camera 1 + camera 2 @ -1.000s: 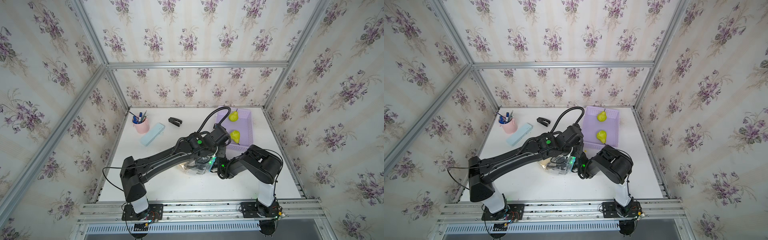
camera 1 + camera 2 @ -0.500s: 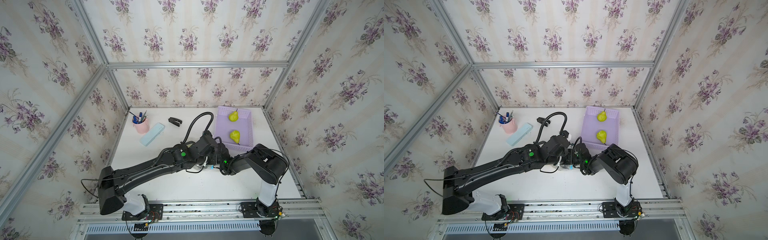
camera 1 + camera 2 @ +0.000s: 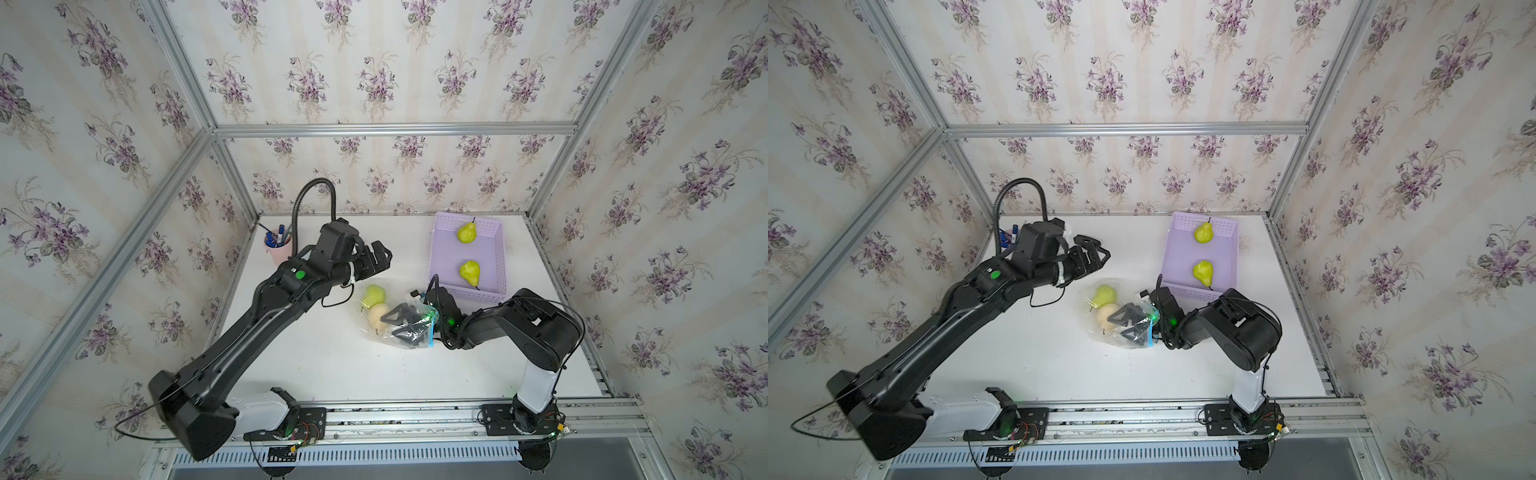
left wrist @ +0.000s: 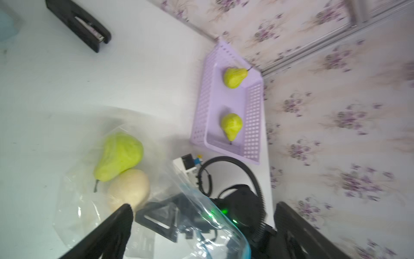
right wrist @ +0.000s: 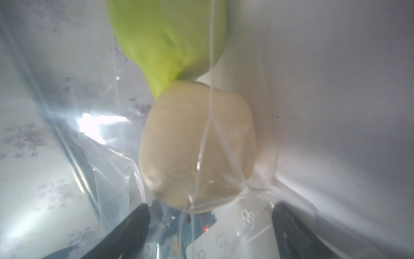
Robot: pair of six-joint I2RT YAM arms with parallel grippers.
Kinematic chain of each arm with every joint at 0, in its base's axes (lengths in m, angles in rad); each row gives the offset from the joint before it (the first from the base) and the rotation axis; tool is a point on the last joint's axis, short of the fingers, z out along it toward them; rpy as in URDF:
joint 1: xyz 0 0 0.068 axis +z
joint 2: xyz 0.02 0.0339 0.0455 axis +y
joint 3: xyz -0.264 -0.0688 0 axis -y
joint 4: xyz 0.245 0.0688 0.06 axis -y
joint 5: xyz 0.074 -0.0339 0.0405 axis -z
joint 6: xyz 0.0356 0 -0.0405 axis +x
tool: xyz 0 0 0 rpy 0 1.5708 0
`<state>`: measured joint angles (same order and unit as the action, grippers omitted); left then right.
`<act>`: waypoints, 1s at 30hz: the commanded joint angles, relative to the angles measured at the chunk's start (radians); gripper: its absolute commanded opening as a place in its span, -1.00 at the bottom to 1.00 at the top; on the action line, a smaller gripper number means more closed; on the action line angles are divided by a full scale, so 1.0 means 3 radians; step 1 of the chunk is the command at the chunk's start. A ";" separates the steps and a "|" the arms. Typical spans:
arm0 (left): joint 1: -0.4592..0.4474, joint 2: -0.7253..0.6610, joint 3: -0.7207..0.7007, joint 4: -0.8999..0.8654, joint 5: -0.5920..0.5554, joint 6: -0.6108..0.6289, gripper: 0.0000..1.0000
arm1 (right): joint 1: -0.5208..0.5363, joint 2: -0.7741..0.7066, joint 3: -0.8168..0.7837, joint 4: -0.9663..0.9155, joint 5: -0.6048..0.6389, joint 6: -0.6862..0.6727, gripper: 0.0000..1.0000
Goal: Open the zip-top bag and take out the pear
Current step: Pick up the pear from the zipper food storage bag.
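Note:
The clear zip-top bag (image 3: 409, 338) (image 3: 1100, 328) lies mid-table, its light-blue zip strip (image 3: 432, 330) (image 4: 244, 244) at the mouth facing my right arm. Inside it lie a green pear (image 3: 372, 295) (image 4: 121, 157) (image 5: 170, 40) and a pale cream fruit (image 3: 377, 316) (image 5: 197, 145). My right gripper (image 3: 397, 324) (image 5: 210, 233) is inside the bag's mouth, jaws wide open, with the cream fruit just ahead of its fingertips and not gripped. The left gripper (image 3: 380, 259) (image 4: 203, 224) hangs open above and behind the bag, holding nothing.
A lilac basket (image 3: 436, 266) (image 4: 201, 112) with two green pears (image 3: 466, 232) (image 3: 469, 272) stands at the back right, close to the right wrist. A pink pen cup (image 3: 277, 247) sits at the back left. A black stapler (image 4: 80, 24) lies near the back.
The left gripper has opened, let go of the bag and risen away toward the back. The bag has settled on the table. My right gripper stays inside the mouth.

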<state>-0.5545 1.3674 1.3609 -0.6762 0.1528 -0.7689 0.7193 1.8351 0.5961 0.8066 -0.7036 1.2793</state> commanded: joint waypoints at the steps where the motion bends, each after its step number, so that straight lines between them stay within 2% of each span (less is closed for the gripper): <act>1: 0.0199 0.0327 -0.0243 -0.0126 0.0507 0.0393 1.00 | -0.0009 -0.0048 0.0029 -0.0009 0.0025 -0.0005 0.76; 8: 0.0231 0.0882 -0.0578 0.0155 0.0667 0.0448 0.97 | -0.0010 0.0001 0.0230 -0.0132 -0.0062 -0.0062 0.77; 12: 0.0132 0.1022 -0.0714 0.0112 0.0667 0.0462 0.78 | -0.0009 0.0091 0.0287 -0.0152 -0.0082 -0.0046 0.77; 15: 0.0103 0.1016 -0.0984 0.0314 0.0667 0.0334 0.57 | -0.0010 0.0167 0.0328 -0.0196 -0.0087 -0.0048 0.77; 23: 0.0038 0.1225 -0.1146 0.0463 0.0667 0.0324 -0.25 | -0.0010 0.0293 0.0446 -0.0244 0.0087 0.0001 0.78; 26: 0.0038 0.1223 -0.1195 0.0507 0.0779 0.0316 -0.57 | -0.0035 0.0320 0.0428 -0.0159 0.0199 0.0125 0.70; 30: 0.0036 0.1215 -0.1228 0.0548 0.0828 0.0292 -0.70 | -0.0030 0.0344 0.0423 0.0137 0.0013 0.0220 0.66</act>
<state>-0.5282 1.7256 1.0046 -0.4053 0.2962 -0.6991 0.7151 1.9293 0.7174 0.7326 -0.8143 1.2877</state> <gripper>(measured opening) 0.163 0.829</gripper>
